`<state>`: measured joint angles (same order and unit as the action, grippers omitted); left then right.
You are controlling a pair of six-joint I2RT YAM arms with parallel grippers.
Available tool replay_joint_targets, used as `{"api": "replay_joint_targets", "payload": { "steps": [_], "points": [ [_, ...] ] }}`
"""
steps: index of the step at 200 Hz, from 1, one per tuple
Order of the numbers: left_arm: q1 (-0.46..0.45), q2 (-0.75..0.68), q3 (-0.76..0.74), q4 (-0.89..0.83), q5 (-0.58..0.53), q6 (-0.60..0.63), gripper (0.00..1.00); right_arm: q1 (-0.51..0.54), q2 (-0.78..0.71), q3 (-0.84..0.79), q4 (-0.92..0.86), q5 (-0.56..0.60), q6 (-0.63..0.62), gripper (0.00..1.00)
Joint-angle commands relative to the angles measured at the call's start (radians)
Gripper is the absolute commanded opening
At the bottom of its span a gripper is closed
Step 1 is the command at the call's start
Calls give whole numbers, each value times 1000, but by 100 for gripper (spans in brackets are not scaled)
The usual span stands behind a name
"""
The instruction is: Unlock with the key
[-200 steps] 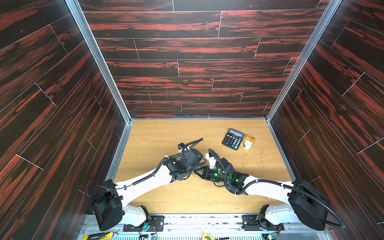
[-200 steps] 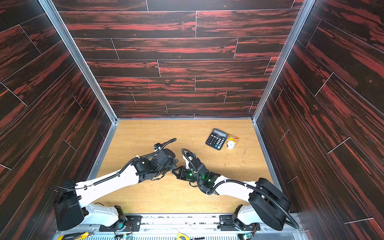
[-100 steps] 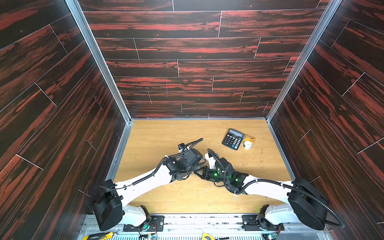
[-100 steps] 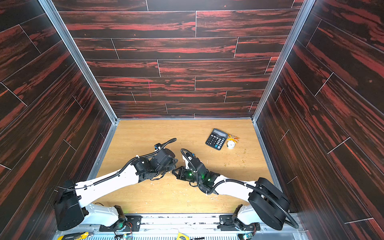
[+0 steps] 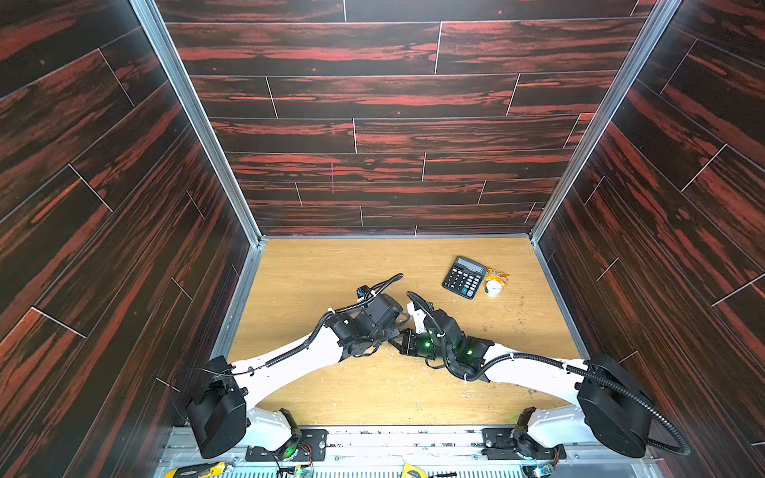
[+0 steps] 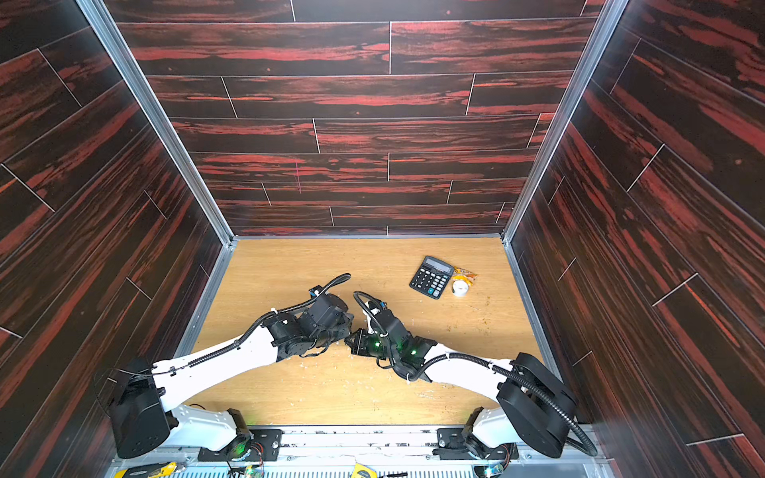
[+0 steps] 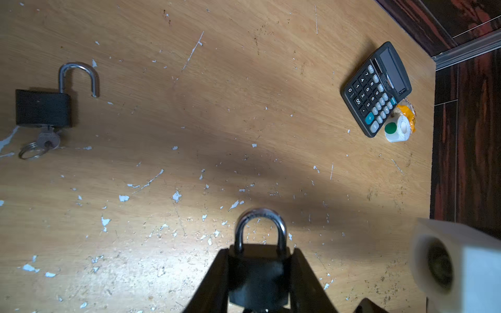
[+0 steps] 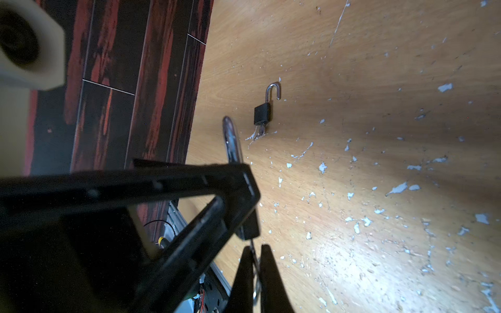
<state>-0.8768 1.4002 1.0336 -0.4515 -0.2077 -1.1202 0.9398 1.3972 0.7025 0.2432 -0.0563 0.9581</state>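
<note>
– Dark red wood walls (image 5: 393, 136) stand all round a light wooden desk (image 5: 314, 269). What is on the left?
– The left gripper (image 7: 260, 260). Its jaws squeeze a black padlock (image 7: 259, 281) by its two sides. That is near the middle of the desk, where the two arms meet.
– Is the silver loop open?
– No. Both ends of the loop (image 7: 260, 215) go into the black part.
– And next to it?
– The right gripper (image 8: 254, 260). Its jaws are pressed together on a thin key (image 8: 252, 245). The tip of the key reaches the bottom of the padlock. I cannot tell how far it is in.
– I see another lock.
– Yes, an open padlock (image 7: 42, 108) lies flat on the desk, well apart, with a second key (image 7: 50, 139) stuck in it.
– What is far on the right?
– A black calculator (image 5: 463, 278). A white tape roll (image 5: 493, 288) and an orange packet (image 5: 496, 273) sit just beside it.
</note>
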Motion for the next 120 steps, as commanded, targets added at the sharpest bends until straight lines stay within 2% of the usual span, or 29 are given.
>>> {"api": "replay_joint_targets", "payload": {
  "steps": [1, 30, 48, 75, 103, 120],
  "points": [
    [-19, 5, -25, -66, 110, -7, 0, -35, -13, 47, 106, 49, -45, 0],
    [-27, 1, -14, -89, 136, 15, 0, -54, -37, 68, 89, 53, -91, 0],
    [-39, -9, -15, -98, 127, 44, 0, -83, -52, 54, 138, 8, -81, 0],
    [-49, -1, 1, -91, 200, 65, 0, -106, -55, 85, 108, -19, -84, 0],
    [-58, -9, 12, -116, 161, 69, 0, -105, -54, 117, 82, -29, -80, 0],
    [-62, 0, 11, -116, 174, 74, 0, -105, -57, 128, 89, -45, -79, 0]
  ]
}}
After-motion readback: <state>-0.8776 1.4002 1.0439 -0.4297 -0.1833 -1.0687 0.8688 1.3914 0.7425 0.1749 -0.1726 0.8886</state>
